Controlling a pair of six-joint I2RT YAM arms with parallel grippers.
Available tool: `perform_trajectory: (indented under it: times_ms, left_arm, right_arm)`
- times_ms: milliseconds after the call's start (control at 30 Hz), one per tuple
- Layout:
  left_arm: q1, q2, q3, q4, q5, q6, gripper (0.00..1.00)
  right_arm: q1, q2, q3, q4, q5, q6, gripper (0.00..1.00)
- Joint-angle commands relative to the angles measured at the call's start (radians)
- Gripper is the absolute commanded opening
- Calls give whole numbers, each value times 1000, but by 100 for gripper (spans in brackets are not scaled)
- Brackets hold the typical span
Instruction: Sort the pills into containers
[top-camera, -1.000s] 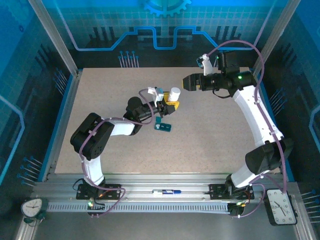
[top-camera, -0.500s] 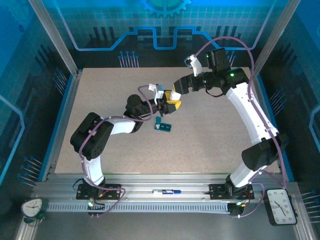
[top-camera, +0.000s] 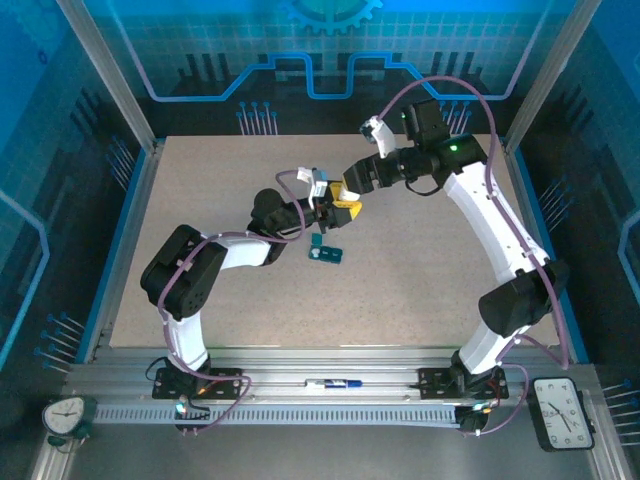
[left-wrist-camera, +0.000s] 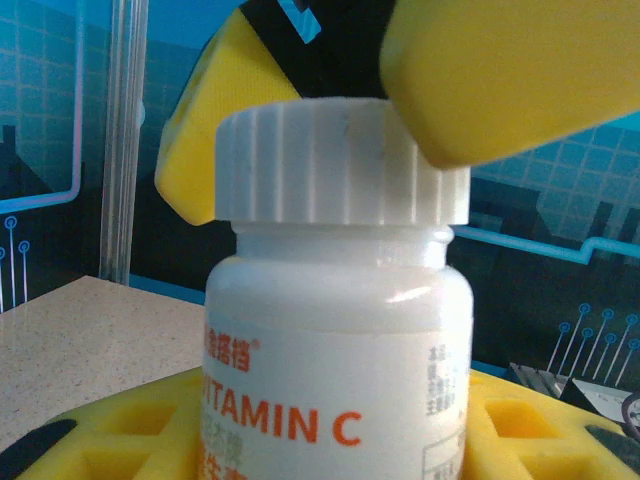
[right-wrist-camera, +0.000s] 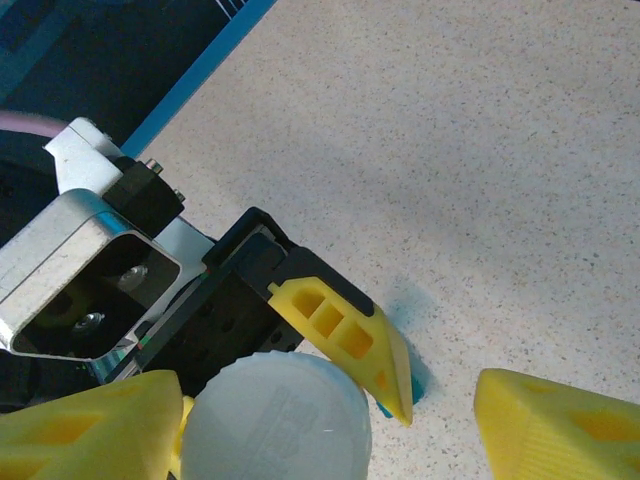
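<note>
Pill box (top-camera: 326, 254) lies flat on the bench (top-camera: 430, 290) about mid-bench, well clear of all four edges. It sits apart from both arms, just on the near-edge side of the left end effector (top-camera: 343, 208). It is a teal strip, and something pale shows in it, but it is too small to tell what. Left end effector grips a white bottle (left-wrist-camera: 335, 350): in the left wrist view its yellow fingers (left-wrist-camera: 545, 435) sit low on either side of the bottle body. The label reads VITAMIN C in orange, and a white ribbed cap (left-wrist-camera: 335, 165) is on. I cannot tell if the bottle base touches the bench. Right end effector (right-wrist-camera: 325, 415) comes in from the far-right side and straddles the cap with its jaws spread, not clamped. In the right wrist view one yellow finger (right-wrist-camera: 85, 430) is at or against the cap edge. The other finger (right-wrist-camera: 560, 430) stands apart from the cap, with bare bench showing in the gap. In the left wrist view the same two fingers sit at cap height, one behind it on the left and one overlapping its upper right. The right wrist view also shows a left-arm finger (right-wrist-camera: 345, 335) beside the cap, and a sliver of teal peeks out beyond that finger's tip. No loose pills can be made out.
</note>
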Motion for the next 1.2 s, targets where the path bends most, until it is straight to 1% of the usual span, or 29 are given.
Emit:
perform_trajectory:
  times_ms: [0,67,200,267,667,800,933,1167]
  left_arm:
    - [10,-40,22,29,24,-8,0]
    - [11,-41,20,29,23,-8,0]
    - [12,-43,17,30,23,-8,0]
    - [14,-44,17,32,22,-9,0]
    - [16,-42,19,38,22,-9,0]
    - [18,-40,17,43,19,-10,0]
    - [21,-40,17,48,16,-11,0]
    - [25,-40,16,58,11,-17,0]
  right_arm:
    - [13,8,39,-22,4,-18,74]
    - [14,8,41,-24,5,-16,71]
    - [15,12,46,-29,0,-11,60]
    - [16,15,49,-31,-4,-11,58]
    - [33,24,54,-44,-2,-18,55]
    - [37,26,54,-47,0,-18,50]
    - [46,19,42,-42,16,-20,42]
    - [70,-21,-24,9,70,-14,39]
